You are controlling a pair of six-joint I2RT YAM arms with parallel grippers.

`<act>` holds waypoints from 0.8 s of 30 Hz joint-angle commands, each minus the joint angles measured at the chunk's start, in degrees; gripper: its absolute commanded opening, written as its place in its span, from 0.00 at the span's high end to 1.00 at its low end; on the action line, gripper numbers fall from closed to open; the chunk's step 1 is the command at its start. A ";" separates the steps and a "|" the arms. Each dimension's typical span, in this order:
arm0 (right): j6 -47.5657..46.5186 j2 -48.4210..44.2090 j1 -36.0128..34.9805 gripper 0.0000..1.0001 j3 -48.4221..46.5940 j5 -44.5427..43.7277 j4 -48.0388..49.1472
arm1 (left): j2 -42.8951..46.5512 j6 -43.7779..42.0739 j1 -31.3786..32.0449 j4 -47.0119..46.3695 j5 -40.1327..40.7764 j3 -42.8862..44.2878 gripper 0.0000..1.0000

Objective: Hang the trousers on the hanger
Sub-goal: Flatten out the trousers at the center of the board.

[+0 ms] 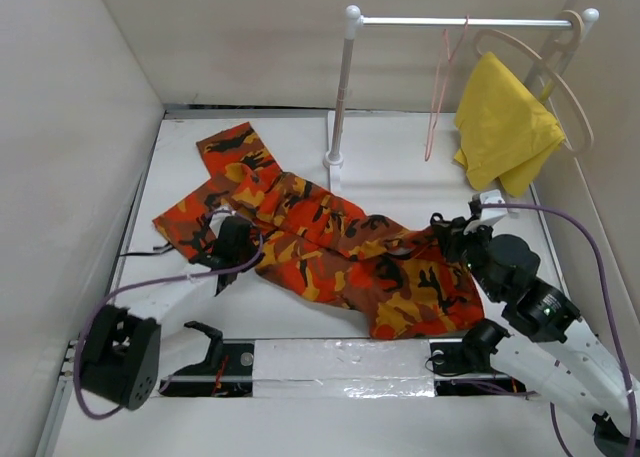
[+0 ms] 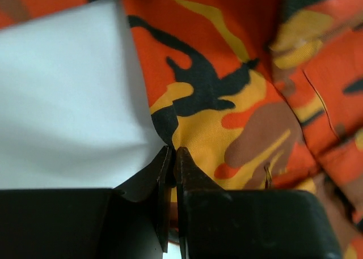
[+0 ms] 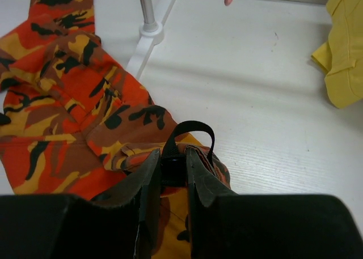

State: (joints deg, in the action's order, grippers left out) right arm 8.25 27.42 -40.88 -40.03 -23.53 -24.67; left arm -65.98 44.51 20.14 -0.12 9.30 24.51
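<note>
The camouflage trousers [image 1: 330, 247] lie spread across the middle of the table, legs toward the far left. My left gripper [image 1: 232, 241] sits at their left edge. In the left wrist view, the left gripper [image 2: 172, 154] is shut, pinching the edge of the trousers [image 2: 227, 89] where the cloth meets the white table. My right gripper [image 1: 446, 235] is at the trousers' right end. In its wrist view, the right gripper [image 3: 173, 157] is shut on the bunched trousers [image 3: 68, 100] at a black strap loop [image 3: 195, 126]. The pink hanger [image 1: 440, 87] hangs on the rail at the back.
A white rack [image 1: 345, 87] stands at the back centre, its base [image 3: 148, 32] near the trousers. A yellow cloth [image 1: 505, 127] on a beige wooden hanger [image 1: 575, 107] hangs at the rail's right end. Walls enclose the table on the left, back and right.
</note>
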 commanded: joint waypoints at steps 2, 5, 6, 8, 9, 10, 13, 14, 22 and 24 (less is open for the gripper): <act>-1.92 -1.84 0.37 1.00 -4.52 -0.11 4.01 | 10.14 4.79 10.49 10.29 -2.28 -0.79 1.00; -2.80 -1.49 0.89 1.00 -5.49 -5.11 2.96 | 16.04 8.13 21.81 17.16 -0.26 3.51 1.00; -2.80 -0.53 0.89 1.00 -6.02 -7.47 3.13 | 15.71 9.44 24.39 20.13 0.36 6.13 1.00; -2.63 0.96 1.50 1.00 -6.29 -7.94 3.92 | 13.34 10.15 28.97 22.96 0.45 8.70 1.00; -2.45 2.62 2.20 1.00 -6.37 -8.02 4.79 | 10.20 10.42 33.25 24.89 0.54 9.75 1.00; -2.28 3.42 2.21 1.00 -6.46 -7.94 4.98 | 8.77 10.94 34.95 25.95 0.72 11.77 1.00; -1.40 5.36 2.74 1.00 -6.64 -6.80 5.94 | 6.38 13.23 38.31 32.19 5.72 15.46 0.95; -1.48 5.54 2.74 1.00 -6.55 -6.71 6.29 | 6.99 13.67 38.31 32.90 6.95 15.91 0.80; -2.80 8.61 2.74 1.00 -6.99 -5.21 8.40 | 21.66 18.50 30.84 32.92 16.63 9.97 0.39; -2.71 8.79 2.74 1.00 -6.38 -4.42 7.53 | 23.87 19.81 29.69 33.77 14.26 7.75 0.68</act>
State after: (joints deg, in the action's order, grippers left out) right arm 6.20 36.14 -38.33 -44.21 -29.23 -21.78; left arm -44.21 60.82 50.96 30.65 21.52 35.73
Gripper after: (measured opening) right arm 0.242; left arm 0.387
